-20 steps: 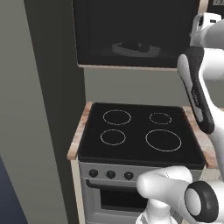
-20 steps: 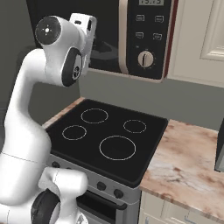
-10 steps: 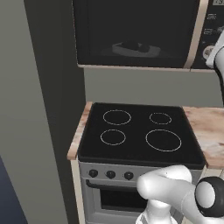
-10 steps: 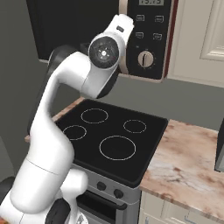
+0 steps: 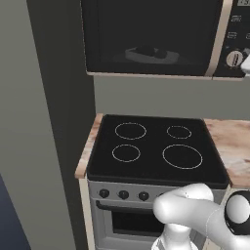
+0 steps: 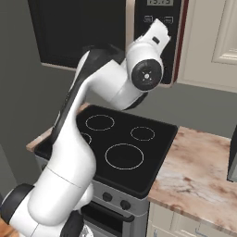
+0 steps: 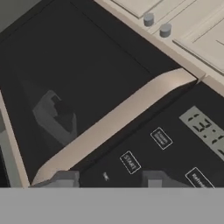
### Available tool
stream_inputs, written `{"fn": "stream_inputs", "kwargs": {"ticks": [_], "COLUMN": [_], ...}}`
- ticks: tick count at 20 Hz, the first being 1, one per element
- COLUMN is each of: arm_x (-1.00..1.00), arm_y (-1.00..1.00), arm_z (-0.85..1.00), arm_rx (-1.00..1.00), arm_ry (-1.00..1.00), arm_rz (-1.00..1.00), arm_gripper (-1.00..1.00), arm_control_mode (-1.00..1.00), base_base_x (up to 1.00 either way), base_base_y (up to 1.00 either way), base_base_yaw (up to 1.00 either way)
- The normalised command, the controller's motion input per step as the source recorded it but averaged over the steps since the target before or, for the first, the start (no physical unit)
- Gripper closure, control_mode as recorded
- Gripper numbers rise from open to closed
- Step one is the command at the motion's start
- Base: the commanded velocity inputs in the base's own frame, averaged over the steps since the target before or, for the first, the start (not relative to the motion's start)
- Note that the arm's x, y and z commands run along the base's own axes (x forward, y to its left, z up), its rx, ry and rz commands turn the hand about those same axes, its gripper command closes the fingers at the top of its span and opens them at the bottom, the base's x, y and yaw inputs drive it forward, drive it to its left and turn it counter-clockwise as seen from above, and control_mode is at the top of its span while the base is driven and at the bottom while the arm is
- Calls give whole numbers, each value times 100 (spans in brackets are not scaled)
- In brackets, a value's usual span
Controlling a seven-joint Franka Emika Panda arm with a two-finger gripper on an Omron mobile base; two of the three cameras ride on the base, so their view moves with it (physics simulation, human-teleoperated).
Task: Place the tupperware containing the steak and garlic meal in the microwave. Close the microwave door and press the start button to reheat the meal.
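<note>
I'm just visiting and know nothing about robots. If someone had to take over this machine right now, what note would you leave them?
Gripper: empty, jaws partly apart, close to the control panel near the START button.
Microwave: above the stove, microwave door shut; the tupperware with the meal shows dimly through the window.
Done: meal inside, door closed.
Left: press START.

Your arm [image 6: 78, 152] rises from the base at the lower left of the right base view, bends at a dark elbow joint and reaches up and to the right, the wrist raised high with the hand pointing up and away. In the hand view the gripper [image 7: 107, 178] shows two dark finger tips [image 7: 61, 178] standing apart with nothing between them
</note>
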Motion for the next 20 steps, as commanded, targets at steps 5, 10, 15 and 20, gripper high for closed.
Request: {"fn": "stream_inputs", "kwargs": {"ticks": [5, 10, 15, 20], "arm_x": [4, 31, 41, 41], "arm_y": [-14, 0, 0, 0], "arm_z": [10, 0, 0, 0], "arm_rx": [9, 1, 0, 1], "arm_ry": [-2, 0, 0, 0], "arm_rz": [8, 3, 1, 1], "arm_gripper": [100, 100, 100, 100], "arm_control_mode": [-100, -100, -100, -100], "base_base_x": [0, 0, 0, 0], "base_base_y": [0, 0, 0, 0], "base_base_yaw": [0, 0, 0, 0]}}
